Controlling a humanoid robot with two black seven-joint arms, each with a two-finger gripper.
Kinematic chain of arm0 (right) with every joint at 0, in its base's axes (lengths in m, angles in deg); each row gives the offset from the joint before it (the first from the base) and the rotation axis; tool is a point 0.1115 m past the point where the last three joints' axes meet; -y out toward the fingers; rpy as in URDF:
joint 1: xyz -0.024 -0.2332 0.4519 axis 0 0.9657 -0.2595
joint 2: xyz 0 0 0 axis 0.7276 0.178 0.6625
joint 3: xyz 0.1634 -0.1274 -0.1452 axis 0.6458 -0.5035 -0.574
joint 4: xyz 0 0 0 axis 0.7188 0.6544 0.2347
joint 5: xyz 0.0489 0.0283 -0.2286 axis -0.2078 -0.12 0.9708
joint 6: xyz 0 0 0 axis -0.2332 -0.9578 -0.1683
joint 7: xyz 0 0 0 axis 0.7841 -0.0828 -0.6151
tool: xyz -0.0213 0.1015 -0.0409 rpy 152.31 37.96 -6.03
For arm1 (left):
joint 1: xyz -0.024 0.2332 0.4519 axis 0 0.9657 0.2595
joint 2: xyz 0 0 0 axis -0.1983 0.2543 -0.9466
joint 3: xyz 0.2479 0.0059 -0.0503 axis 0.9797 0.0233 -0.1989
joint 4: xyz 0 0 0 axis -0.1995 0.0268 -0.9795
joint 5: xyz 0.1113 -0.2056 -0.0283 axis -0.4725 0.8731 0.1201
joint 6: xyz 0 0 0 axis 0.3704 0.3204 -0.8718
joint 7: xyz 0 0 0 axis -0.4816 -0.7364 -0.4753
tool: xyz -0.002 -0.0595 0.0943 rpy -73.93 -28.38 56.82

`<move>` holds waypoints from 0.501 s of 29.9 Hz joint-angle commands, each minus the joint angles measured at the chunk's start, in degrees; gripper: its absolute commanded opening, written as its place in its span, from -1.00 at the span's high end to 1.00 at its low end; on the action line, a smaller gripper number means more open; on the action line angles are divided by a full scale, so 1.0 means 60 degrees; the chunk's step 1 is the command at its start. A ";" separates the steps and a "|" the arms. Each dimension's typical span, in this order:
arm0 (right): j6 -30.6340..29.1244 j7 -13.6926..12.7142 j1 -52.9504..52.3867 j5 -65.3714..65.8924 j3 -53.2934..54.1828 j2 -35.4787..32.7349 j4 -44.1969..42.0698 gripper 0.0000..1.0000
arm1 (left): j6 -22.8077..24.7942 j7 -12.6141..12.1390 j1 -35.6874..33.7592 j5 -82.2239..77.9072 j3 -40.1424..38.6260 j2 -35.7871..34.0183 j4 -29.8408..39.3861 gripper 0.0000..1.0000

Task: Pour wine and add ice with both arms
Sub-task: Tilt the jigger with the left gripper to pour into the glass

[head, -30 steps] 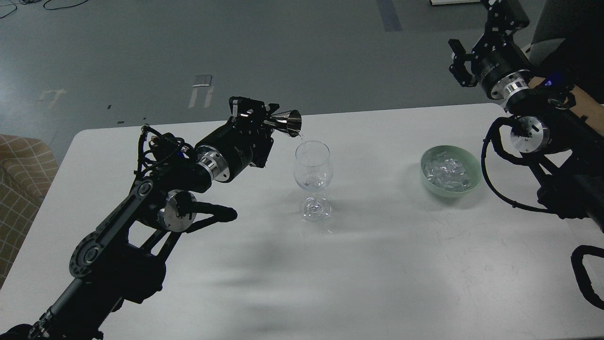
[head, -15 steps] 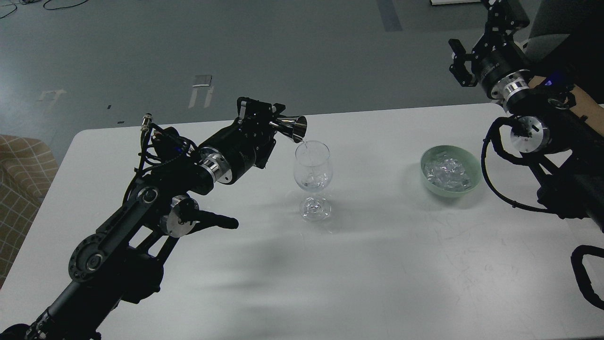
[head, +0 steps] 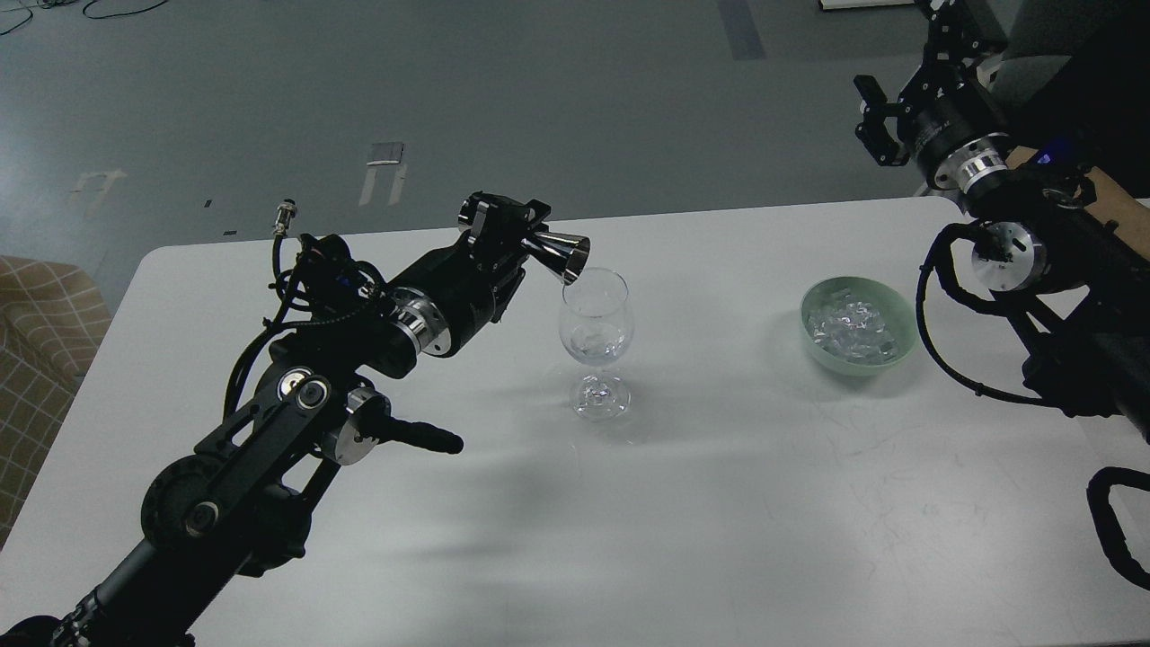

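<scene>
A clear stemmed wine glass stands upright at the middle of the white table. My left gripper is shut on a shiny metal jigger and holds it tipped, mouth down, right at the glass's left rim. A little clear liquid lies in the glass's bowl. The ice is a heap of clear cubes in a pale green bowl at the right. My right gripper is raised above and behind the table's right end, apart from the bowl, its fingers spread and empty.
The table's far edge runs just behind the glass and the bowl, with grey floor beyond. A checked brown seat stands at the left edge. My right arm's links and cables hang close beside the bowl.
My left arm has moved right and tipped the jigger further down, until its mouth reaches the glass's rim. Liquid has run into the glass. The right arm has barely moved.
</scene>
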 commanded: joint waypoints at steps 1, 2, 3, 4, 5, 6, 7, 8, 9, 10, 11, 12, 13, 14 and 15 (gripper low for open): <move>0.0000 0.0000 0.0007 0.0000 0.0000 0.0000 0.0013 -1.00 | 0.0111 0.0002 -0.0020 -0.0567 0.0007 -0.0014 0.0015 1.00; 0.0000 0.0000 0.0007 0.0000 0.0000 0.0000 0.0013 -1.00 | 0.0199 0.0002 -0.0049 -0.0843 0.0007 -0.0072 0.0015 1.00; 0.0000 0.0000 0.0007 0.0000 0.0000 0.0000 0.0013 -1.00 | 0.0258 0.0002 -0.0050 -0.1151 0.0021 -0.0160 0.0030 1.00; 0.0000 0.0000 -0.0008 0.0000 0.0000 0.0000 0.0013 -1.00 | 0.0273 0.0002 -0.0050 -0.1299 0.0050 -0.0190 0.0030 1.00; 0.0000 0.0000 -0.0008 0.0000 0.0000 0.0000 0.0013 -1.00 | 0.0287 0.0002 -0.0064 -0.1445 0.0123 -0.0234 0.0045 1.00; 0.0000 0.0000 -0.0008 0.0000 0.0000 0.0000 0.0013 -1.00 | 0.0317 0.0002 -0.0108 -0.1679 0.0342 -0.0335 0.0088 1.00; 0.0000 0.0000 -0.0008 0.0000 0.0000 0.0000 0.0013 -1.00 | 0.0317 0.0002 -0.0137 -0.1783 0.0416 -0.0395 0.0132 1.00; 0.0000 0.0000 -0.0008 0.0000 0.0000 0.0000 -0.0001 -1.00 | 0.0317 0.0002 -0.0210 -0.1900 0.0489 -0.0526 0.0263 1.00; 0.0000 0.0000 -0.0008 0.0000 0.0000 0.0000 -0.0002 -1.00 | 0.0317 -0.0013 -0.0225 -0.1915 0.0490 -0.0585 0.0337 1.00; 0.0000 0.0000 -0.0008 0.0000 0.0000 0.0000 -0.0002 -1.00 | 0.0317 -0.0042 -0.0240 -0.1930 0.0519 -0.0629 0.0425 1.00; 0.0000 0.0000 -0.0008 0.0000 0.0000 0.0000 -0.0002 -1.00 | 0.0317 -0.0086 -0.0254 -0.1930 0.0534 -0.0644 0.0469 1.00; 0.0000 0.0000 -0.0008 0.0000 0.0000 0.0000 -0.0002 -1.00 | 0.0317 -0.0115 -0.0269 -0.1930 0.0534 -0.0644 0.0499 1.00; 0.0000 0.0000 -0.0008 0.0000 0.0000 0.0000 0.0013 -1.00 | 0.0317 -0.0217 -0.0313 -0.1930 0.0534 -0.0644 0.0586 1.00; 0.0000 0.0000 -0.0008 0.0000 0.0000 0.0000 -0.0001 -1.00 | 0.0317 -0.0305 -0.0313 -0.1930 0.0534 -0.0644 0.0688 1.00; 0.0000 0.0000 -0.0008 0.0000 0.0000 0.0000 -0.0002 -1.00 | 0.0331 -0.0335 -0.0313 -0.1930 0.0549 -0.0644 0.0747 1.00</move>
